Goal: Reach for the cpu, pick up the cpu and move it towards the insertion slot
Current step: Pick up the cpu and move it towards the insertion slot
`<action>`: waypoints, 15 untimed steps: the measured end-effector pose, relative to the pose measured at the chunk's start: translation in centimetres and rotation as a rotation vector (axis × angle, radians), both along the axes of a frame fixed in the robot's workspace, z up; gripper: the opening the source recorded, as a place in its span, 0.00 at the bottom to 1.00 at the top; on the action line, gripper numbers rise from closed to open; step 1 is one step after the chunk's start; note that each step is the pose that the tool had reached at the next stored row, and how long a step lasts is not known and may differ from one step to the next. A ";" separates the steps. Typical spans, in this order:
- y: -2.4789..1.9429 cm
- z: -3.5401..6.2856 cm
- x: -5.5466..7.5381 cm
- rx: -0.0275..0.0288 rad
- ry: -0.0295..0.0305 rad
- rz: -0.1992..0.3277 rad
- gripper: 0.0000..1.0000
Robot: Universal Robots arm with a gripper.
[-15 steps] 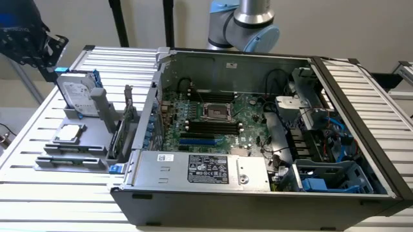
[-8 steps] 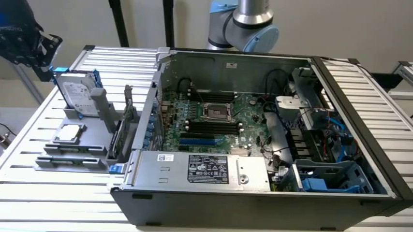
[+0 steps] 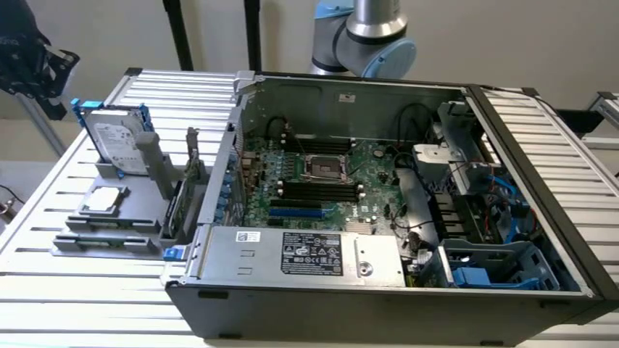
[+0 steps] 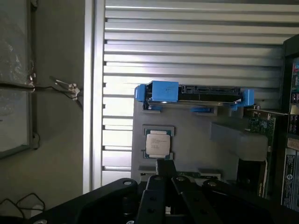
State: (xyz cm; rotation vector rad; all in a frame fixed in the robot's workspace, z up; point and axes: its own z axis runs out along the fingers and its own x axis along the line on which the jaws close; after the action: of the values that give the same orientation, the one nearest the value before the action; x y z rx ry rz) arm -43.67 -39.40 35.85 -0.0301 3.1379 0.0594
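Note:
The cpu (image 3: 104,201) is a small silver-topped square chip lying flat in a recess of the grey holder (image 3: 130,235), on the slatted table at the exterior view's left. In the wrist view the cpu (image 4: 158,143) lies well below my gripper (image 4: 164,164), just beyond its black fingertips. The fingers are pressed together, shut on nothing. The insertion slot (image 3: 327,168) is the square silver-framed socket with a dark centre, on the motherboard inside the open computer case.
A hard drive in a blue bracket (image 3: 116,141) stands upright on the holder behind the cpu, as does a grey post (image 3: 155,163). The case's walls (image 3: 217,181) rise between holder and socket. A black mechanism (image 3: 25,65) hangs at the exterior view's upper left.

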 end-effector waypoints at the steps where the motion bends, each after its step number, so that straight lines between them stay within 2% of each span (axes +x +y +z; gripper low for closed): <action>1: 0.03 -0.03 -0.1 0.0000 -0.0001 0.000 0.11; 9: 0.05 -0.08 -0.4 -0.0003 0.0001 0.000 0.11; 11: 0.05 -0.08 -0.4 -0.0003 0.0000 0.000 0.18; 12: 0.05 -0.08 -0.4 -0.0003 0.0000 0.000 0.18; 14: 0.05 -0.09 -0.4 -0.0003 0.0000 0.000 0.30; 15: 0.05 -0.09 -0.4 -0.0004 0.0001 0.000 0.30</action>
State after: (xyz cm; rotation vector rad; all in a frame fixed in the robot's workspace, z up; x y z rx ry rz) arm -44.05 -39.35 35.76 -0.0301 3.1380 0.0588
